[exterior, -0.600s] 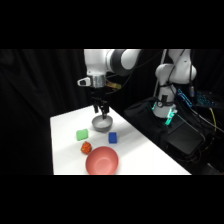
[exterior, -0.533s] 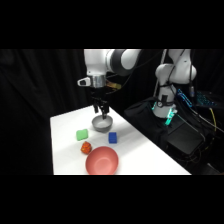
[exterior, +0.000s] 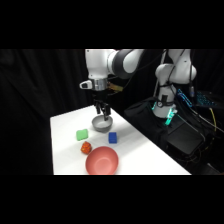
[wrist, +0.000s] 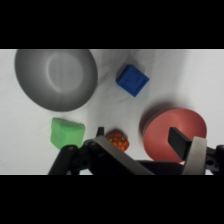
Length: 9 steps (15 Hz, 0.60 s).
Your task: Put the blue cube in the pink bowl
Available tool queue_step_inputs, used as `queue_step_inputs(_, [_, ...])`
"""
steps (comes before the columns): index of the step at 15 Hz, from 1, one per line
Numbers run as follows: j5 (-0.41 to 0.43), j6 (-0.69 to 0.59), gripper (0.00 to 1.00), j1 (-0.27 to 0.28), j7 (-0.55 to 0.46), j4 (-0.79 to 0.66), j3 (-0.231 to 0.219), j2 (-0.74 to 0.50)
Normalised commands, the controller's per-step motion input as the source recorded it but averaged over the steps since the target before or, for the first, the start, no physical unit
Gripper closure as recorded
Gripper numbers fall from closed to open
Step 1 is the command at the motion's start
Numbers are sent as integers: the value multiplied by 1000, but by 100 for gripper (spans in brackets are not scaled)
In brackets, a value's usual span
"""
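This is a robotics lab. A white robot arm point(exterior: 107, 62) reaches over a plain white desk point(exterior: 65, 150) ringed by black curtains point(exterior: 45, 85) that shut out the room. To the right, the arm's base point(exterior: 167, 95) glows with a green light, and loose cables point(exterior: 205, 117) trail over black equipment point(exterior: 187, 142). Small toy-like test objects sit on the desk.

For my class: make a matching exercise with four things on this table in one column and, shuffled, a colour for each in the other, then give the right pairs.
Things:
1. cube
2. larger bowl
3. smaller bowl
4. flat block

Colours:
A. grey
B. light green
C. deep blue
D. salmon pink

Pairs: 1-C, 2-D, 3-A, 4-B
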Motion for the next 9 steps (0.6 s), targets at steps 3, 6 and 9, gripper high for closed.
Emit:
queue_step_inputs(3, [-92, 135, 0, 32, 253, -81, 33, -5])
queue_step_inputs(6, [-41, 206, 0, 29, 245, -92, 29, 26])
queue_step_inputs(9, [62, 254, 0, 24, 220, -120, 34, 29])
